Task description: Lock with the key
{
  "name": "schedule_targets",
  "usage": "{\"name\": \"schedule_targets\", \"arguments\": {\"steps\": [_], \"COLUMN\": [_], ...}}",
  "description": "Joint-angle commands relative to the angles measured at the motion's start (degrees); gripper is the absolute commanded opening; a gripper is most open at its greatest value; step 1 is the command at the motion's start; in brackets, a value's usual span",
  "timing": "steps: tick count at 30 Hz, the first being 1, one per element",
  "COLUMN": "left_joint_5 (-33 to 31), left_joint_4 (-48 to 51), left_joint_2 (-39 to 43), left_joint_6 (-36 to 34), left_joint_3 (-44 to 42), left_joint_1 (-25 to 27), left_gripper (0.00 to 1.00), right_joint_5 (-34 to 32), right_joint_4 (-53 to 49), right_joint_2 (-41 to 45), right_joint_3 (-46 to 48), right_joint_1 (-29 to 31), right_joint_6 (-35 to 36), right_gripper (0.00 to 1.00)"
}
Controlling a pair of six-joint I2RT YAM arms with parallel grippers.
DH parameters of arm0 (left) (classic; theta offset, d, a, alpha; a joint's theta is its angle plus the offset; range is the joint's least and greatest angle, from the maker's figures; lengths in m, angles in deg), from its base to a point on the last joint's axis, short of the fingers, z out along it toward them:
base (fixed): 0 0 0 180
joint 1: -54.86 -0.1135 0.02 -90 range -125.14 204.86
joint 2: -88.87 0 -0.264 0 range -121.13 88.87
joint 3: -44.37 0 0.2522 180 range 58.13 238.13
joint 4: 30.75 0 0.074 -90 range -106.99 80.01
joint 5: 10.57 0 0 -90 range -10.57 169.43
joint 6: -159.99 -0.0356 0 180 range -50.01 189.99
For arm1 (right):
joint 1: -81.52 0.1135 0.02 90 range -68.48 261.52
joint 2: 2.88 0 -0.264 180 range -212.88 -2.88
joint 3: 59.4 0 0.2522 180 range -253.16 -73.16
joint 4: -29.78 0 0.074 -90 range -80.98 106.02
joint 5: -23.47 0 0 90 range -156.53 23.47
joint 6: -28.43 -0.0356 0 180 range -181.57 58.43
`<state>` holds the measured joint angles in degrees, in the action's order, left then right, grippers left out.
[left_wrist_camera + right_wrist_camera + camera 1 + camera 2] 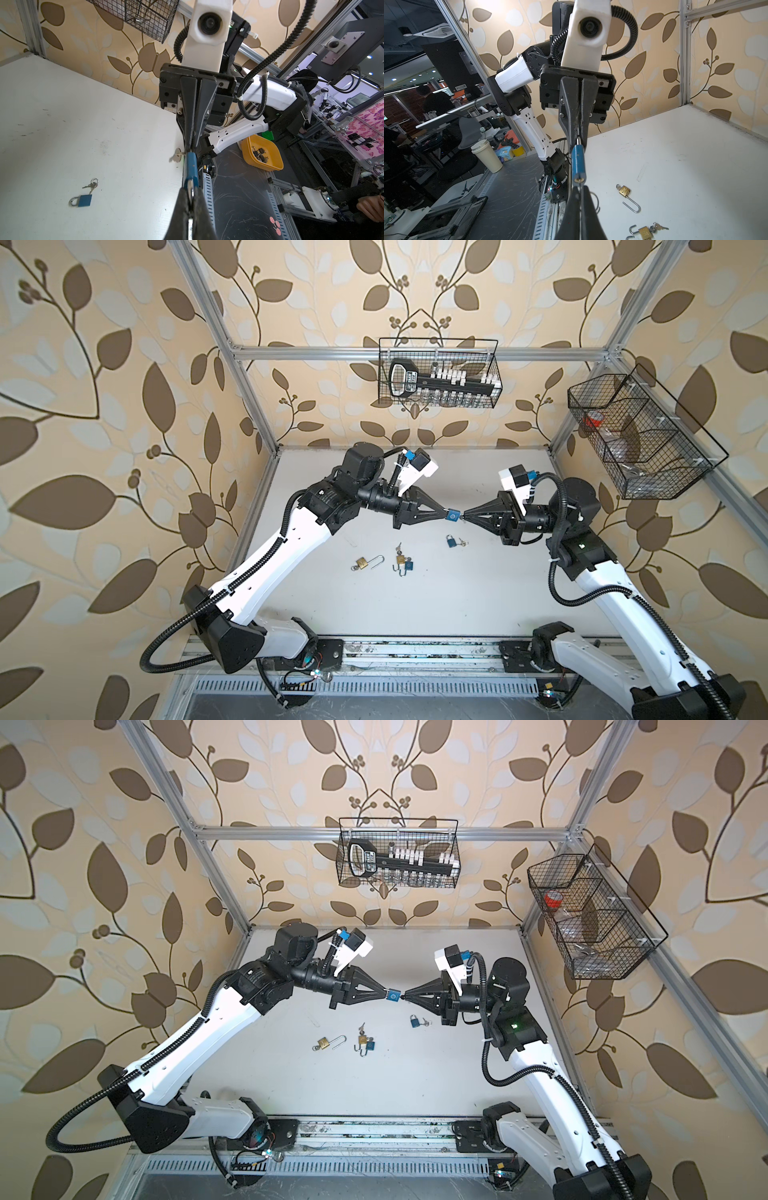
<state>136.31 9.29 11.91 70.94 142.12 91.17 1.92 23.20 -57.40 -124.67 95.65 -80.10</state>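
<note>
Right wrist view puts our right gripper (580, 188) nearest, its jaws pinched together on the bow of the small key (579, 184), whose blade sits in the brass keyhole. A loose ring hangs just beside these jaws.

Straight beyond the key is the blue padlock (578, 160), held in the air between the two sets of jaws. At its far end our left gripper (578, 138) is clamped narrow on the steel shackle. We cannot tell whether the shackle is pressed home.

We judge the lock small, dense and rigid, with smooth painted sides that could slip, so the shackle gives the surer hold. The key looks thin and could bend or twist out. We should hold it by the flat bow and turn it about its own axis.

Below the jaws lies the white table (457, 614), flat and scuffed. Another blue lock (450, 541) lies almost under the right jaws, and a brass padlock (361, 562) with a long open shackle lies below the left ones.

Well beyond both jaws, wire baskets (436, 373) hang on leaf-patterned walls inside an aluminium frame.
</note>
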Motion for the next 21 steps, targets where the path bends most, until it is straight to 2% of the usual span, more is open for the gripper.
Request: {"name": "schedule_targets", "arguments": {"steps": [1, 6, 14, 19, 21], "left_joint_5": [0.51, 0.51, -0.89, 0.98, 2.66], "left_joint_4": [-1.33, 0.02, 3.81, 2.63, 1.91], "left_joint_2": [2.39, 3.64, 4.26, 4.08, 3.31], "left_joint_6": [-0.95, -1.5, -3.88, -2.83, -2.15], "left_joint_3": [0.21, 0.3, 0.32, -0.02, -0.13], "left_joint_1": [-0.97, -3.53, -4.49, -4.5, -4.5], "left_gripper": [0.0, 0.0, 0.0, 0.0, 0.0], "right_joint_5": [-0.95, -2.21, -4.92, -3.35, -2.02], "right_joint_4": [-0.94, -1.71, -1.91, 0.44, 2.95], "right_joint_2": [1.47, 2.38, 3.28, 2.9, 2.28], "right_joint_3": [1.15, 1.36, 2.46, 2.65, 2.69], "right_joint_1": [0.35, -0.14, -1.09, -1.25, -1.2], "right_joint_6": [2.45, 3.45, 4.07, 2.03, 0.18], "right_gripper": [0.0, 0.0, 0.0, 0.0, 0.27]}}
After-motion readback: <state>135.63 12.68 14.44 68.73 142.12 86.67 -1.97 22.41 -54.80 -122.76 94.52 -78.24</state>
